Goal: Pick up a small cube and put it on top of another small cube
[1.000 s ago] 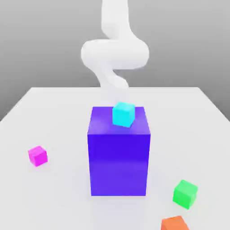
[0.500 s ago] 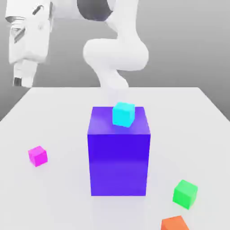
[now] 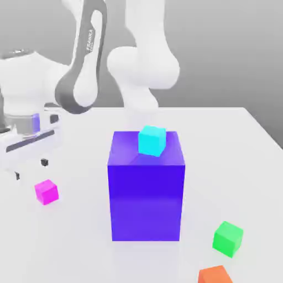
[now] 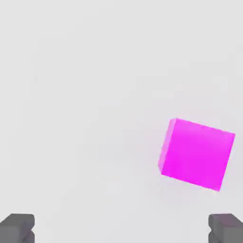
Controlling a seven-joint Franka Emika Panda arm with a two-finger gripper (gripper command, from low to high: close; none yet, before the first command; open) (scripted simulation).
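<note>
Magenta cube [image 3: 46, 192], on the tabletop [image 3: 83, 232] at the exterior view's left, near fingers [image 3: 31, 169] spread wide and empty; probably light, stiff, slightly slippery, hardly fragile; best gripped squarely across two opposite side faces, below the top edges.

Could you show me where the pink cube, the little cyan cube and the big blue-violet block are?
Pink cube [image 4: 197, 154]: hand view, on its broad top face.
Cyan cube [image 3: 151, 142]: exterior view, on its side.
Blue-violet block [image 3: 146, 203]: exterior view, on its front face.
</note>
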